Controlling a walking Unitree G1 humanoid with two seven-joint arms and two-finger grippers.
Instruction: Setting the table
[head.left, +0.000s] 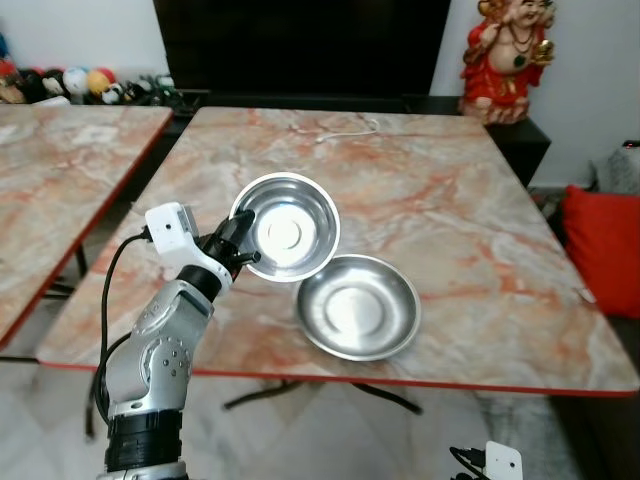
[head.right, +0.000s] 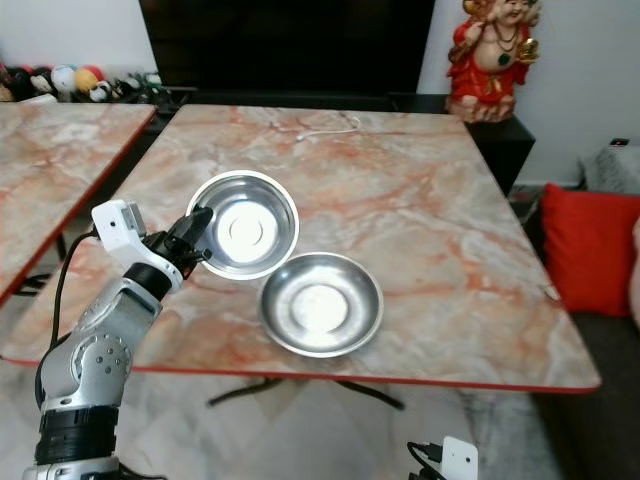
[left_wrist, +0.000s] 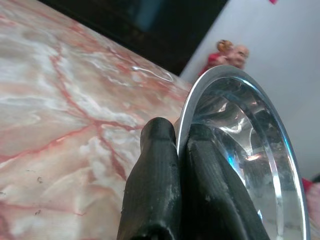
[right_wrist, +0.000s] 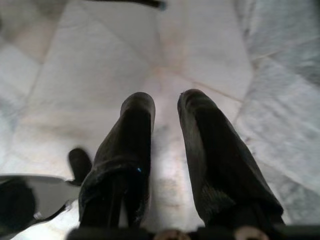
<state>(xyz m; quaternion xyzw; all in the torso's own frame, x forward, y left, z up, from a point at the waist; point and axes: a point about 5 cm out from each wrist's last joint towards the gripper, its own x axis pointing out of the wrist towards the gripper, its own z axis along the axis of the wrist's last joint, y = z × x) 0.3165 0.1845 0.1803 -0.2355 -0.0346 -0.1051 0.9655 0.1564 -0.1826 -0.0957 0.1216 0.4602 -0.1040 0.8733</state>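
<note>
We lift one steel bowl off the table.

Our left gripper (head.left: 243, 243) pinches the rim of the raised bowl (head.left: 287, 226), tilted at 10 o'clock of the second bowl (head.left: 357, 307) resting on the marble table (head.left: 450, 210). Next we probably need a steady carry to its place. Our right gripper (right_wrist: 165, 117) hangs idle, fingers apart.

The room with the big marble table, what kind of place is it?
Probably a home's living or dining room. A marble-patterned table carries a steel bowl, the left gripper holds a second bowl, and a red figurine and red cushion stand nearby.
</note>
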